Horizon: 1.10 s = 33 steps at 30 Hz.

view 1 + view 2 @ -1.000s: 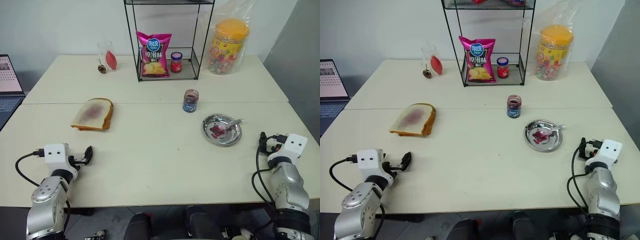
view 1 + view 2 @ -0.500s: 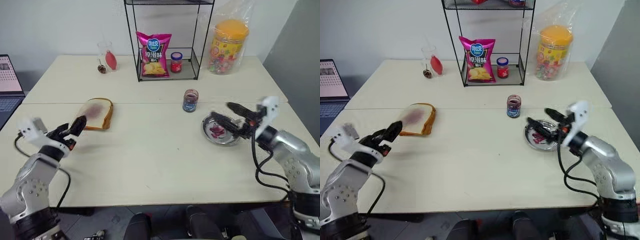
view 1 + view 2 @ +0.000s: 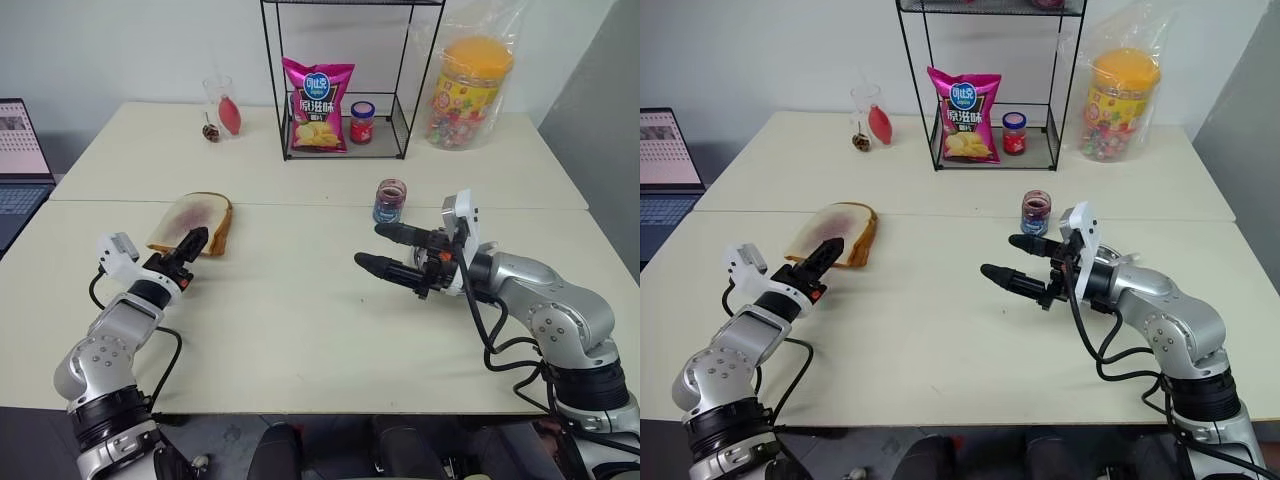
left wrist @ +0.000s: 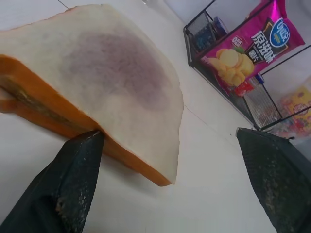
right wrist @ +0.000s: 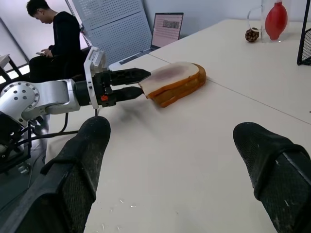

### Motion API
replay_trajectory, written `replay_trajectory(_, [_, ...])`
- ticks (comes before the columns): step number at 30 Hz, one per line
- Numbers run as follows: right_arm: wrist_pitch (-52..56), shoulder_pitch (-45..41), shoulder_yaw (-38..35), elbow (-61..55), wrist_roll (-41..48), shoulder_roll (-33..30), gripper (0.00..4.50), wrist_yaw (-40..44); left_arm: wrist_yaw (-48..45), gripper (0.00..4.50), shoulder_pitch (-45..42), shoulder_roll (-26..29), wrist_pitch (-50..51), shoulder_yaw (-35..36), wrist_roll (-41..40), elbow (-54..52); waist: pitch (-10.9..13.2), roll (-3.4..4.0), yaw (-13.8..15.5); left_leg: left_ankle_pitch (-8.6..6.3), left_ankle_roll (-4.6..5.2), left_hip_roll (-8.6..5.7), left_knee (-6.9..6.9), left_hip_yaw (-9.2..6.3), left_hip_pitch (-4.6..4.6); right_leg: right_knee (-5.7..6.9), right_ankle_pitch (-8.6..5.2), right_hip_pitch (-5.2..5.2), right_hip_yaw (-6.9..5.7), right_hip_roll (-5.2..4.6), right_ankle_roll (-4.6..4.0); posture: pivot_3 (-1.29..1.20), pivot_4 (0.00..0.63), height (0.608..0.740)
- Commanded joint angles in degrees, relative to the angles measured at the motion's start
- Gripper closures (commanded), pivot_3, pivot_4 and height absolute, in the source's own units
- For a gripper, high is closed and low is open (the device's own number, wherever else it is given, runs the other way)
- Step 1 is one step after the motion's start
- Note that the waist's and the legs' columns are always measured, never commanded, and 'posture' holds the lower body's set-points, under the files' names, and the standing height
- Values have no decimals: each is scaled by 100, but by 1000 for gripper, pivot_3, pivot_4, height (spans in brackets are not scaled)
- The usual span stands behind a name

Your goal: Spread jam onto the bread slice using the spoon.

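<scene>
You are looking down on a smooth, pale cream table. Your left gripper reaches forward with its two black, rough-textured fingers spread apart and holding nothing; in the left wrist view one fingertip sits right at the crust edge of the bread slice. That slice is soft, white and squarish, with a dull purplish smear of jam soaked into its face, and it lies on top of a browner, orange-crusted slice.

Your right gripper hovers above the middle of the table, pointing toward your left, its blunt black fingers wide apart and empty. Just behind it stands a small glass jar with dark contents. The spoon cannot be made out in these views.

At the back, a thin black wire rack holds a glossy pink crisp packet and a small red jar with a blue lid. Beside it sits a tall plastic tub with an orange lid, wrapped in clear plastic. A laptop lies at the left edge.
</scene>
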Motion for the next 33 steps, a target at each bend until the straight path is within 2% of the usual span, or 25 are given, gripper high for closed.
replay_trajectory(1, [-87, 42, -171, -236, -13, 62, 0, -136, 22, 358, -143, -2, -118, 88, -200, -127, 0, -1, 4, 0, 0, 0, 1, 0, 0, 1, 0, 0, -1, 0, 0, 0, 150, 740])
replay_trajectory(3, [-61, 63, -206, -276, 28, 84, 0, -185, 93, 670, -147, -12, -68, 159, -327, -183, 0, 0, 5, 0, 0, 1, 1, -1, 0, 1, 0, 0, 0, 1, 0, 0, 150, 740])
replay_trajectory(13, [-75, 157, -263, -332, 51, 104, 0, -308, 174, 2934, -124, 11, -109, 207, -455, 70, 0, -1, 5, 0, 0, 1, 1, 0, 0, 1, 0, 0, 1, 1, 0, 0, 150, 740])
replay_trajectory(21, [-86, 136, -299, -294, 47, 161, 0, -360, 214, 4444, -133, 73, -92, 322, -616, 73, 0, -1, 5, 0, 0, 1, 0, 0, -1, 1, 0, 0, 1, 1, 0, 0, 150, 740])
replay_trajectory(30, [-142, 75, -296, -199, -3, 226, 0, -346, 62, 4488, -231, 295, -56, 210, -551, 88, 0, -1, 5, 0, 0, 1, 0, -1, 0, 1, 0, 0, 0, 1, 0, 0, 150, 740])
replay_trajectory(33, [-152, 80, -351, -203, -7, 172, 0, -305, -354, 4488, -313, 778, 377, -185, -579, -316, 8, -16, 3, 0, 0, 1, 0, -2, -1, 2, 0, -2, -1, 2, 0, 0, 150, 740])
